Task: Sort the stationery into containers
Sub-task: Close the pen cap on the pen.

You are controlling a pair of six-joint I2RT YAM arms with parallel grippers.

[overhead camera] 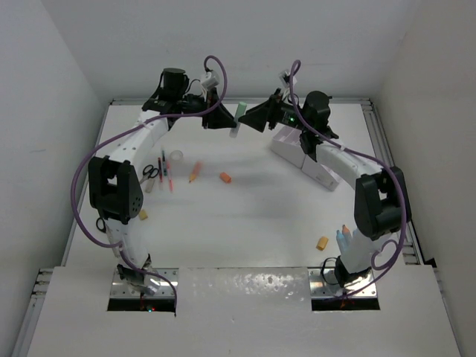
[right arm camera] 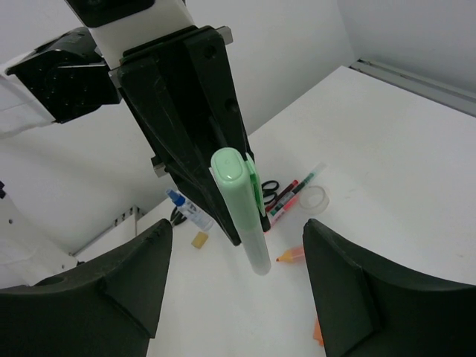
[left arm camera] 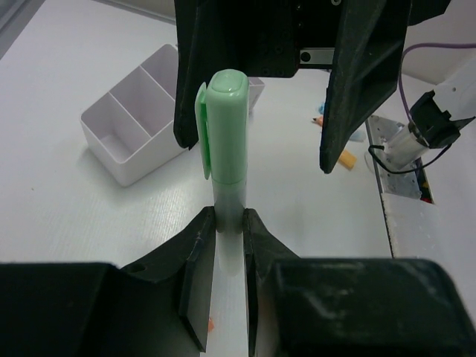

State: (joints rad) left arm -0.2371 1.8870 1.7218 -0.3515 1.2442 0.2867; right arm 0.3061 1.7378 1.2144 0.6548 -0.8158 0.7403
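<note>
- So, make the table point(overhead camera: 245, 223) a clock: six at the arm bases, twelve at the back wall. What is nearest?
- At four lie a yellow eraser point(overhead camera: 322, 242) and, just beside the right arm, a bottle point(overhead camera: 342, 237) with a blue cap. At eight lies another yellow one, the left eraser point(overhead camera: 143, 215).
- And farther back?
- Near the middle is an orange eraser point(overhead camera: 224, 177). At ten lies an orange pencil point(overhead camera: 195, 173). Past it, toward nine, the red pens point(overhead camera: 166, 172) and the scissors point(overhead camera: 151, 172) lie close together. The tape ring point(overhead camera: 177, 156) sits just behind them.
- Where is the organiser point(left arm camera: 137, 167)?
- At two, by the right arm, flat on the table.
- And the arms?
- Both reach to twelve and meet up in the air. The left gripper point(left arm camera: 229, 223) is clamped on the white body of a marker point(left arm camera: 227, 126) with a pale green cap. The cap end points at the right gripper point(right arm camera: 236, 245).
- Does the right one hold it too?
- No. Its jaws are wide apart, one on each side of the cap end. I cannot tell if a jaw touches the cap's clip.
- So where is the marker?
- Up over the table at twelve, to the left of the organiser and not in it.
</note>
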